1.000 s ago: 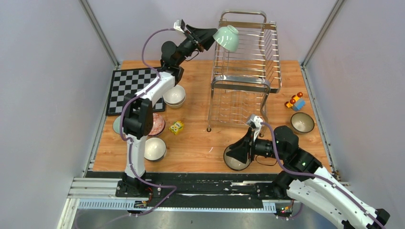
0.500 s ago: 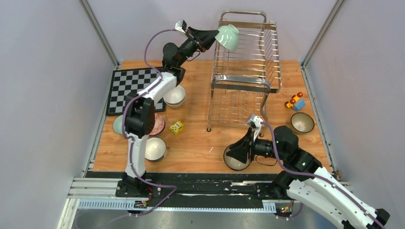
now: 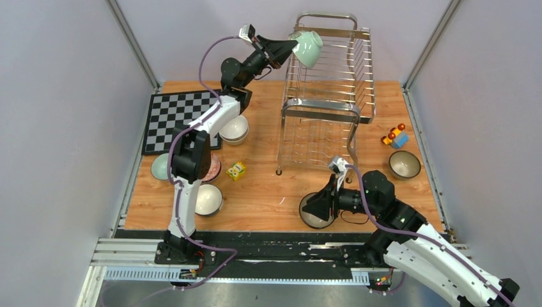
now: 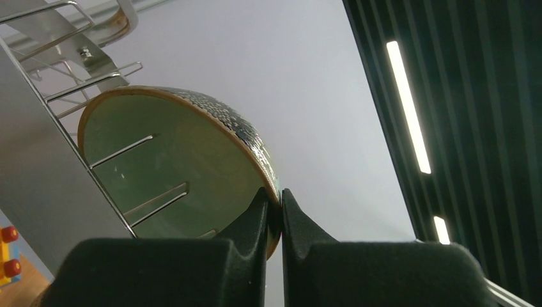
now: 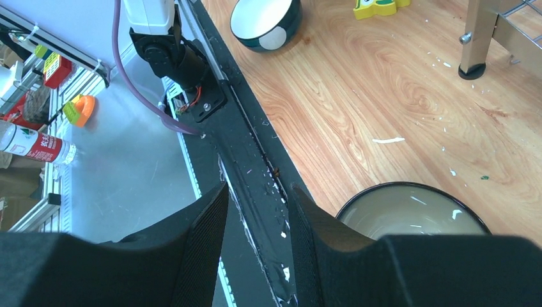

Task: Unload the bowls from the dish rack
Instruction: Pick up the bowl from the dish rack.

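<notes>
Higher now, we pinch the rim of the mint green ceramic bowl in our left fingers to clear the silver wire dish rack.

— What hemmed in the left gripper?
— The rack wires at three o'clock, close around the green bowl it gripped. Six o'clock lay open.
— And the right gripper?
— A dark-rimmed bowl lay just under it, with the rack leg at eleven and bare table toward nine.

Dish rack of shiny chromed wire, mint bowl of glossy glazed ceramic, table of smooth grained wood.
</notes>
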`<action>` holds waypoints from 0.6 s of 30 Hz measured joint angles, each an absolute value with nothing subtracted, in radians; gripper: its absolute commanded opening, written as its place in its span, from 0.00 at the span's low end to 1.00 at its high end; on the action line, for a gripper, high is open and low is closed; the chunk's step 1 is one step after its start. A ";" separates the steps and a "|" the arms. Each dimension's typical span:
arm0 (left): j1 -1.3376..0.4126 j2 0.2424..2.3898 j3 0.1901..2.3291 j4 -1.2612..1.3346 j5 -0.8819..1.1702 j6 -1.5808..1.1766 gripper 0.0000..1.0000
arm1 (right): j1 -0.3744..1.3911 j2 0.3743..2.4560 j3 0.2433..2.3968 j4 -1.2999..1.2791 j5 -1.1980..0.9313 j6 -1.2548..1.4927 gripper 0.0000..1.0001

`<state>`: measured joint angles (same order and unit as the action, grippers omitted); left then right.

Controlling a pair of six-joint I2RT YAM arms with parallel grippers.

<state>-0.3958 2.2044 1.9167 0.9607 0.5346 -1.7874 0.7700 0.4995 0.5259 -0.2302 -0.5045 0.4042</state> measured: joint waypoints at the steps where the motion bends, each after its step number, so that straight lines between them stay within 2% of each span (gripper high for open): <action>1: -0.396 2.209 1.919 0.968 0.533 -1.790 0.00 | 0.770 0.500 0.526 -0.229 -0.505 0.405 0.43; 18: -0.399 2.262 2.034 0.985 0.491 -1.826 0.00 | 0.770 0.509 0.526 -0.224 -0.505 0.411 0.42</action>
<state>-0.3992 2.2620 2.0338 0.9852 0.4908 -1.8259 0.7700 0.5087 0.5259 -0.2241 -0.5045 0.4114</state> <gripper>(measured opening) 0.074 0.424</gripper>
